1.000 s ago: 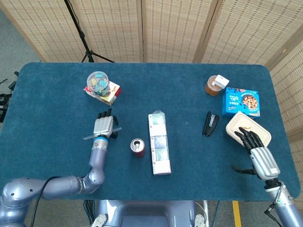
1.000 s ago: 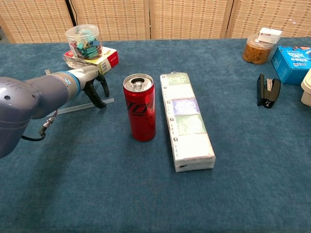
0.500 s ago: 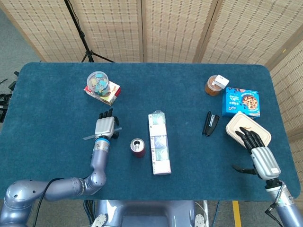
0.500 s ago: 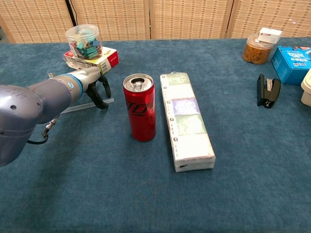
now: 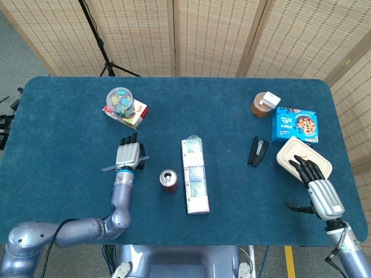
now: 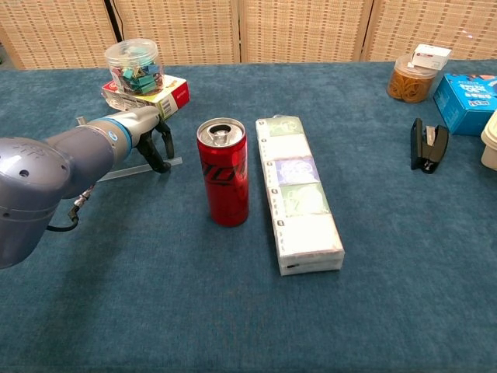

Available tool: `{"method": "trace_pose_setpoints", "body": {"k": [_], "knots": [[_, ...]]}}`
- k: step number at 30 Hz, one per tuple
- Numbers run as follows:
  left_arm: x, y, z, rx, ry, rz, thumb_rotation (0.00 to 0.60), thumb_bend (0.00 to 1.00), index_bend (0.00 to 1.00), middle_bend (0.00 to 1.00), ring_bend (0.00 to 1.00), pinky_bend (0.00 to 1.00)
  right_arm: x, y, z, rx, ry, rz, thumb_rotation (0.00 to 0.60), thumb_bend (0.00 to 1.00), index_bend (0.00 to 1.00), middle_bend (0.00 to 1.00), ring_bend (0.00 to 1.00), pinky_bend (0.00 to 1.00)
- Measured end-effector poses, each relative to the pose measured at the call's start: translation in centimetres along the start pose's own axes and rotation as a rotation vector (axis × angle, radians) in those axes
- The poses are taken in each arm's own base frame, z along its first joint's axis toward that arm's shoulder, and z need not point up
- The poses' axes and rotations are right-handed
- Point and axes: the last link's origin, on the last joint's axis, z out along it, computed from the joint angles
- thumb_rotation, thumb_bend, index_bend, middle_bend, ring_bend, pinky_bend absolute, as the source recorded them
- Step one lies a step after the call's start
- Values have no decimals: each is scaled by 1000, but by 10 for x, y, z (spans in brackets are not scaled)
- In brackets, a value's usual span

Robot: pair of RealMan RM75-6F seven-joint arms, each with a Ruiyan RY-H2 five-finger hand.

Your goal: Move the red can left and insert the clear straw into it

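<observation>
One red can (image 6: 224,183) stood upright mid-desk, top open, just left of the tissue pack (image 6: 300,202). Our left hand (image 5: 128,154) rested fingers-down over the clear straw (image 6: 140,170); grip unclear. Right hand (image 5: 317,185) spread, empty.

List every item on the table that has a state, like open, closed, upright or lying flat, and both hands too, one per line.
red can: upright, top opened, free of both hands
clear straw: lying flat, under the left hand's fingers
left hand: fingers down on the straw, not lifting it
right hand: open, holding nothing
clear jar of clips: upright, lidded, on a box
long packet: lying flat beside the can
black stapler: closed, lying flat
amber jar: upright, lidded
</observation>
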Motion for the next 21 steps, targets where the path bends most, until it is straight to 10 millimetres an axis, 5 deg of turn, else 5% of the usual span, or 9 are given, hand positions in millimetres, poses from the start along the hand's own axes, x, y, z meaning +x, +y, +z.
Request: {"method": "trace_pose_setpoints", "body": {"k": [21], "knots": [[-2,-1,1,7,-2,3,600,374,545,0,0,0,1,-1,0,3,8,5,600,73,8,0,0,0]]}}
